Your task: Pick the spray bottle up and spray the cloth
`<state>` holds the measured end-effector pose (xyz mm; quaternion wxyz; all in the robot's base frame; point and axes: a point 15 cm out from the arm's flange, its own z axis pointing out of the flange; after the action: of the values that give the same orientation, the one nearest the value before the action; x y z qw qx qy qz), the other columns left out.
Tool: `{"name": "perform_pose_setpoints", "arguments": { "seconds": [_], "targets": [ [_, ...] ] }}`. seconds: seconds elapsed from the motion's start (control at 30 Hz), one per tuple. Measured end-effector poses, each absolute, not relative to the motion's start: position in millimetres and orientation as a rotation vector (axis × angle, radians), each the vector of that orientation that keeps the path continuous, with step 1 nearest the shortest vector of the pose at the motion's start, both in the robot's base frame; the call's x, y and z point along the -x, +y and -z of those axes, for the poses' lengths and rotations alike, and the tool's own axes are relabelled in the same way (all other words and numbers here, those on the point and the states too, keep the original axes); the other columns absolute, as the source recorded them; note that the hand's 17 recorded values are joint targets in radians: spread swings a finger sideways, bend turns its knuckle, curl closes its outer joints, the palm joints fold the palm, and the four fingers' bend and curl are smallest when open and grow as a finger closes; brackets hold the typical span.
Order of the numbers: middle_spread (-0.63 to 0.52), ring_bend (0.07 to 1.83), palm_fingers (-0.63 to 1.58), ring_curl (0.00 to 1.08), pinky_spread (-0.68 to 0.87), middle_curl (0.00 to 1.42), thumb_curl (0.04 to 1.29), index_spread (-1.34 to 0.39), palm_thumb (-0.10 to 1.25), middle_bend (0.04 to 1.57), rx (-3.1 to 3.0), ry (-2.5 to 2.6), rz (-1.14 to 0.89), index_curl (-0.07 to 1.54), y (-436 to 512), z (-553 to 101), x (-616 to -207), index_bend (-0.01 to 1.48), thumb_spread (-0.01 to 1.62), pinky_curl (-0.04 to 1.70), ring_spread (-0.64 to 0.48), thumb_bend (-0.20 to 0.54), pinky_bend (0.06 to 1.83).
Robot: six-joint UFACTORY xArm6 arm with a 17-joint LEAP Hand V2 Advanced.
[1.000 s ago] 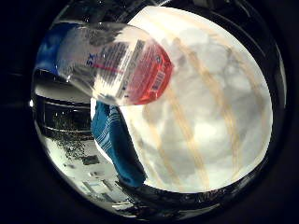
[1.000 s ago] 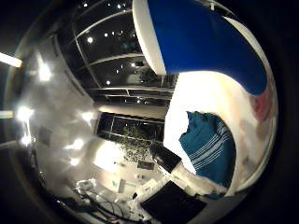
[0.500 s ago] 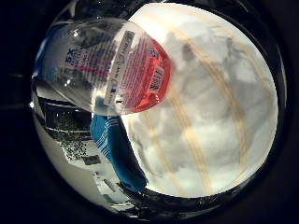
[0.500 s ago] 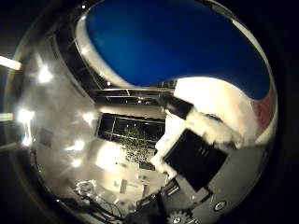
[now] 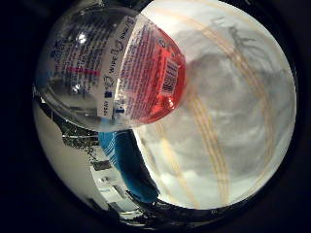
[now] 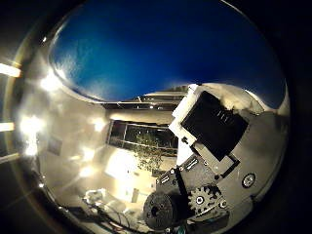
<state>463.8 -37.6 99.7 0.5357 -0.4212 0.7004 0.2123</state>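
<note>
The spray bottle has a clear body with a printed label and red liquid at its base. It fills much of the little finger side palm view, close to the palm. Its blue spray head fills much of the thumb side palm view. My right hand shows there as black and white geared fingers curled in against the blue head. The cloth is blue with pale stripes and lies on the table beside the bottle's base, partly hidden behind the bottle.
The table has a white cover with faint yellow stripes, wrinkled under the bottle. Beyond the table is a dim room with bright ceiling lights and a plant by a dark window.
The bottle has grown larger in both views as the palm closed in on it. The fingers have come further into the thumb side view, against the blue head. Less of the cloth shows.
</note>
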Motion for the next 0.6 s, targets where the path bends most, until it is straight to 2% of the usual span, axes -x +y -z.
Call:
{"name": "perform_pose_setpoints", "arguments": {
  "seconds": [0.17,0.3,0.43,0.6],
  "targets": [
    [-0.12,1.06,1.23,0.49,-0.41,0.61,0.47,-0.35,1.0,0.88,0.986,1.668,-0.5,0.67,-39.2,-101.6,-466.5,0.5,0.94,0.47,-0.17,-0.019,0.9],
    [-0.1,1.09,1.32,0.48,-0.39,0.59,0.45,-0.29,0.98,0.94,0.983,1.669,-0.497,0.71,-41.1,-102.1,-467.1,0.7,0.99,0.48,-0.15,-0.019,0.92],
    [-0.09,1.18,1.38,0.5,-0.32,0.6,0.43,-0.24,0.97,1.04,0.987,1.654,-0.487,0.72,-44.6,-108.5,-473.5,0.87,1.02,0.55,-0.15,-0.018,1.06],
    [-0.07,1.33,1.3,0.54,-0.24,0.61,0.46,-0.2,1.02,1.16,0.985,1.589,-0.549,0.71,-35.2,-129.9,-479.0,1.01,1.02,0.67,-0.14,-0.008,1.21]
  ]
}}
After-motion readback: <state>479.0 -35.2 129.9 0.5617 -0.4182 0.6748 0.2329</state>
